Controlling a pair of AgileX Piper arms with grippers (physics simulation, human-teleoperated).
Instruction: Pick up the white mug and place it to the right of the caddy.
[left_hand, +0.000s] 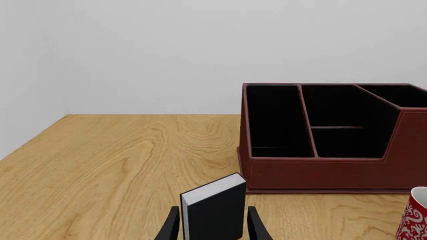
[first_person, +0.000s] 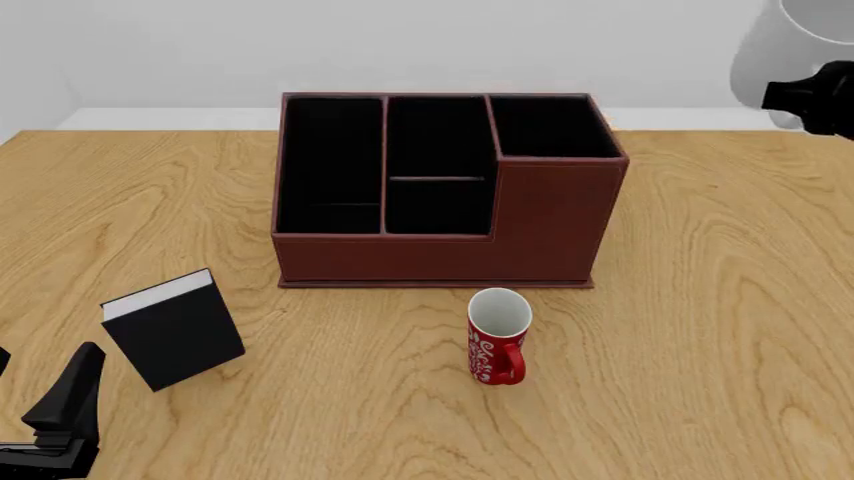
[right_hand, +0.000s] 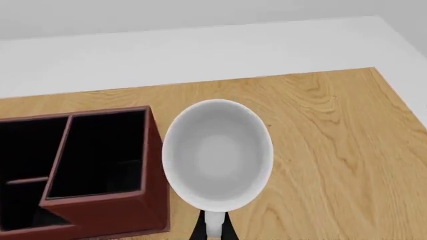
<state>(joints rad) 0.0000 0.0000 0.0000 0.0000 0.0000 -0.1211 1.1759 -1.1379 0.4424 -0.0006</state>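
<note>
The white mug (first_person: 787, 50) hangs high in the air at the far right, above the table and beyond the caddy's right end. My right gripper (first_person: 811, 98) is shut on its handle. In the right wrist view I look down into the white mug (right_hand: 217, 155), with the fingers (right_hand: 200, 231) closed on the handle and bare table under it. The caddy (first_person: 441, 255), a dark reddish-brown box with black compartments, stands mid-table; its taller end (right_hand: 107, 215) lies just left of the mug. My left gripper (first_person: 40, 378) rests open at the near left, holding nothing.
A red patterned mug (first_person: 498, 335) stands just in front of the caddy (left_hand: 320, 172), also showing as a red mug (left_hand: 415, 215) in the left wrist view. A small black book (first_person: 174, 340) stands upright right ahead of the left fingers (left_hand: 257, 226).
</note>
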